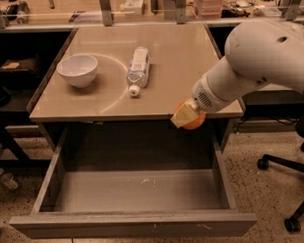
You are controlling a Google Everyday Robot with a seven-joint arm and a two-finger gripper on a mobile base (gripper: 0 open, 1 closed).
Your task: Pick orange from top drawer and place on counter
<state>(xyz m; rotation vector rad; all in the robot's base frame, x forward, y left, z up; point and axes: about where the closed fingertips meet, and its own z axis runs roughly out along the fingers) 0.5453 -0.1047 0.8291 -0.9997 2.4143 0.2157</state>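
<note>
Gripping the orange, the claw sits at the front edge of the worktop, near its right corner. The orange is clear of the drawer floor and level with that edge. Whether it touches the worktop cannot be told. One pale yellow finger covers the left side of the orange; the opposite finger is hidden behind the fruit. The claw is clamped on the orange. The white arm runs from the claw up and to the right, crossing the right edge of the worktop.

Below the front edge of the worktop, the drawer is pulled out. Its grey floor is in view, with a few pale specks near the middle.

On the left half of the worktop, a white bowl stands upright. Near the centre of the worktop, a clear bottle lies on its side, its white cap pointing toward the front edge. Bowl and bottle are apart. Right of the worktop, a black chair base stands on the speckled floor.
</note>
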